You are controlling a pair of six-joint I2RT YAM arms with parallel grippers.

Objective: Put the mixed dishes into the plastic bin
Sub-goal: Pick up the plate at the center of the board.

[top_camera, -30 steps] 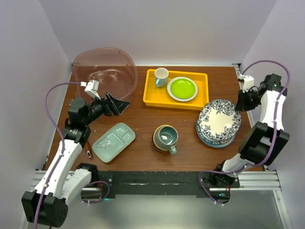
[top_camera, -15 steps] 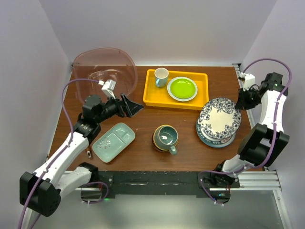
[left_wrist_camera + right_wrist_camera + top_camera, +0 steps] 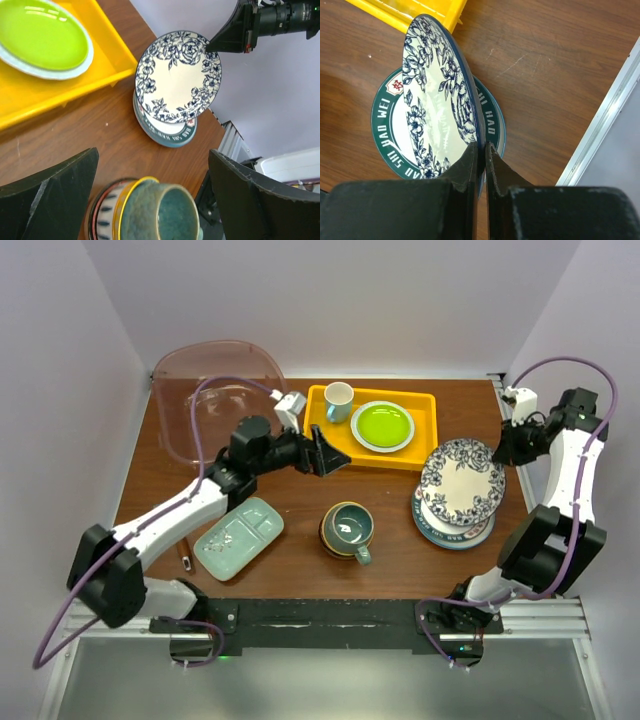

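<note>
The blue floral plate (image 3: 461,483) is tilted up on edge over a stack of plates (image 3: 452,525) at the right. My right gripper (image 3: 503,452) is shut on its far rim, as the right wrist view shows (image 3: 481,150). Under it lies a white plate with a green lettered rim (image 3: 382,120). My left gripper (image 3: 325,452) is open and empty above the table's middle, by the yellow tray's front edge. A teal mug (image 3: 350,525) sits in stacked striped bowls (image 3: 107,212) below it. The pale green divided tray (image 3: 238,537) lies front left. The plastic bin (image 3: 215,395) stands back left.
A yellow tray (image 3: 318,430) at the back centre holds a lime-green plate (image 3: 382,425) and a small white cup (image 3: 338,400). A small brown-handled object (image 3: 186,558) lies by the table's left front edge. White walls enclose left, back and right.
My left arm has swung right from beside the bin to the table's middle, still open. My right gripper has shifted slightly with the floral plate, which is tilted a little more.
</note>
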